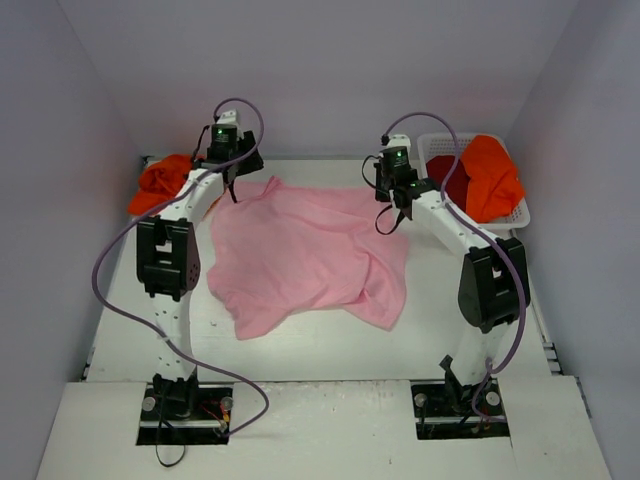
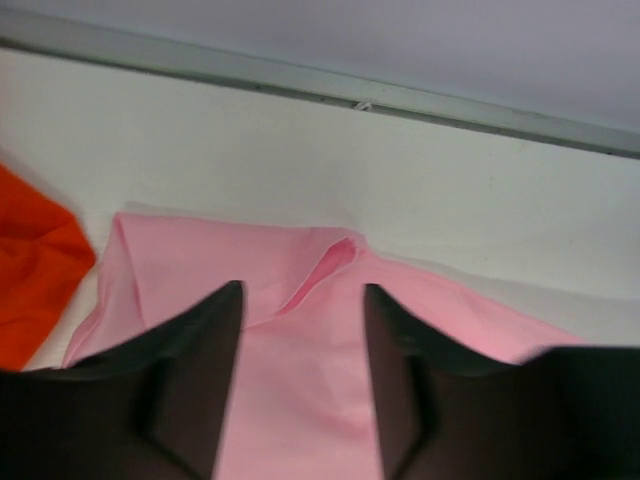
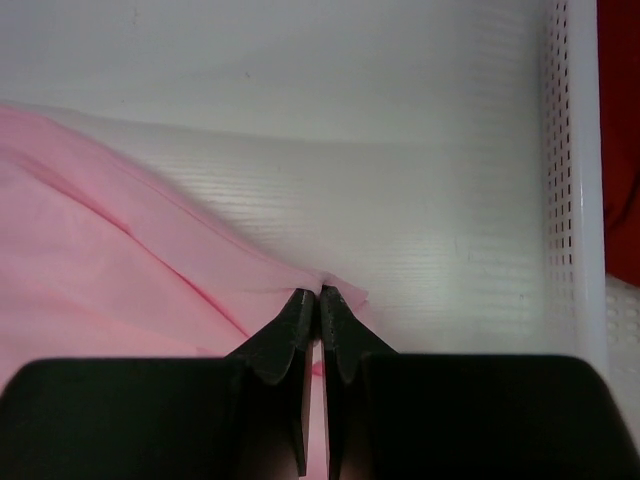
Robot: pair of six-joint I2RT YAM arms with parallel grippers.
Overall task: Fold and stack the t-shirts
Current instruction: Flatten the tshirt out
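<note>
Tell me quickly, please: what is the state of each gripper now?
Left gripper: open, jaws apart over the pink t-shirt, holding nothing.
Right gripper: closed, pinching the pink t-shirt's edge.

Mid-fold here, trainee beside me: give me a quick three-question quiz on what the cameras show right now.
1. True or false: the left gripper is clamped shut.
2. The right gripper pinches: A the pink t-shirt, B a towel, C nothing?
3. Fill in: the white basket holds an orange t-shirt and a ___ one.
Key: 1 false; 2 A; 3 dark red t-shirt.
</note>
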